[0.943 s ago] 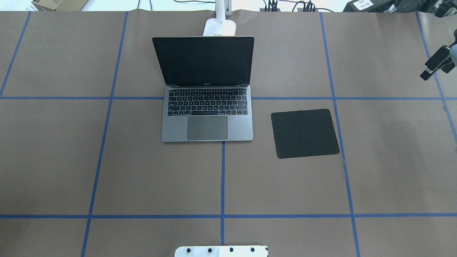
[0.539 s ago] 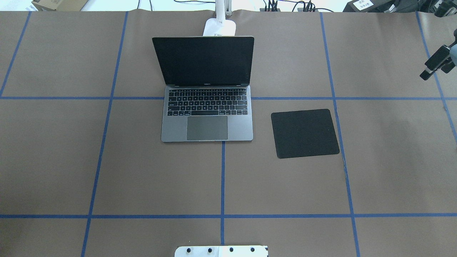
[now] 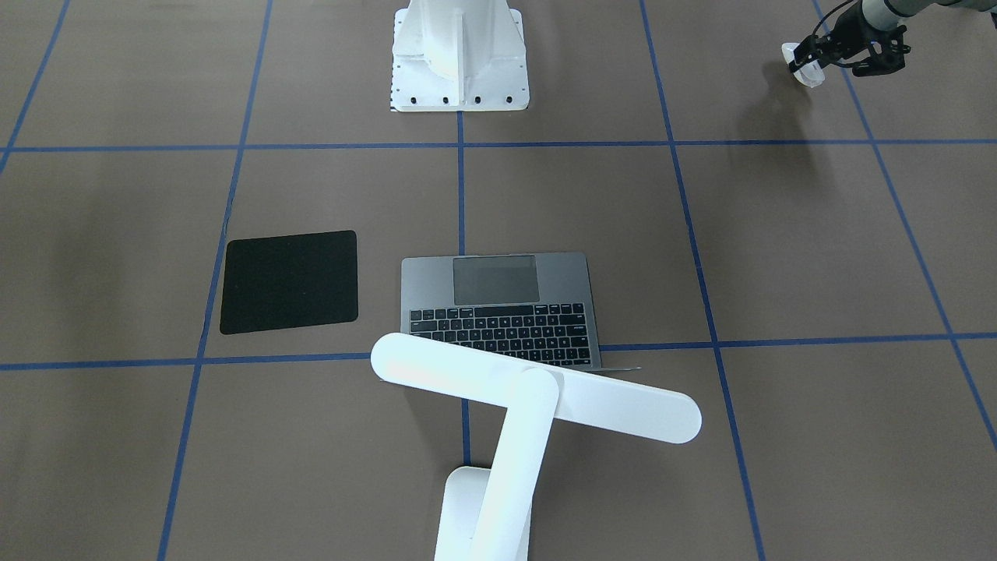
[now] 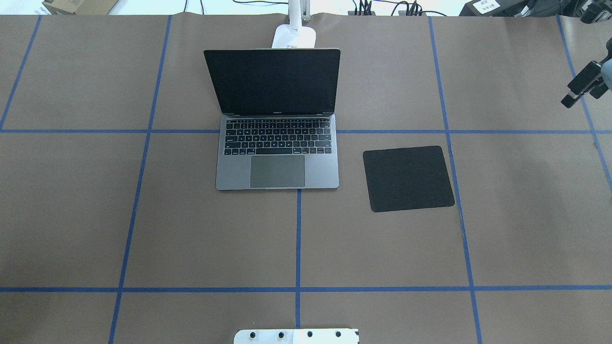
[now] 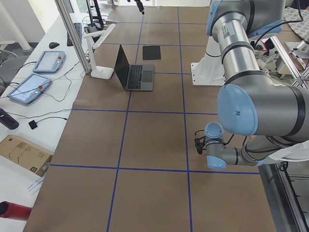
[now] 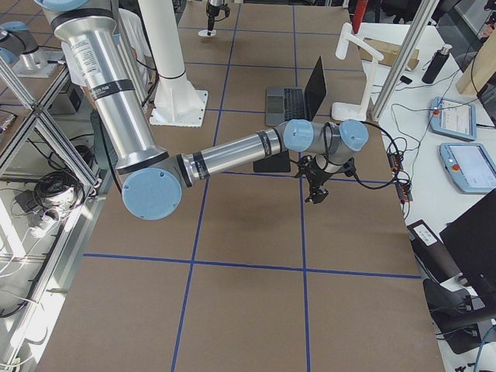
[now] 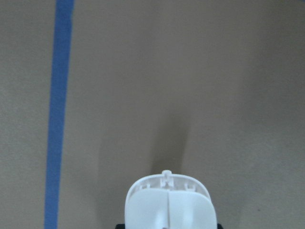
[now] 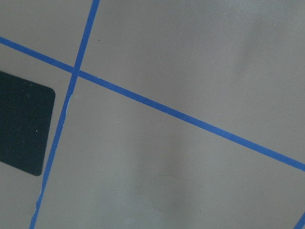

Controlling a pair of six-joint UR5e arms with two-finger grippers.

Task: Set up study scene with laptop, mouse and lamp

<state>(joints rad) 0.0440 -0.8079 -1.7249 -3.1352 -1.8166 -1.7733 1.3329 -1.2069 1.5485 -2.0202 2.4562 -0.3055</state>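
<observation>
We see the mouse (image 7: 169, 205) clamped in the left gripper (image 3: 814, 61), its long axis pointing straight out from the fingers, parallel to a tape line (image 7: 58, 114). It is far out on our left, well apart from the laptop (image 4: 277, 162). We cannot tell how wide the right gripper (image 4: 578, 91) is.

The mouse (image 7: 169, 205) in my left claw (image 3: 812, 58) is smooth white plastic with a slight shine, and the lamp (image 3: 537, 393) is the same sort of white plastic, glossier. The laptop (image 4: 277, 162) is matt grey metal with black keys (image 4: 278, 136) and a dark, glassy screen (image 4: 275, 81), while the black mat (image 4: 408, 178) looks dull and finely grained. My table (image 4: 382, 248) wears matt brown paper, lined with strips of smooth blue tape (image 4: 298, 239)
</observation>
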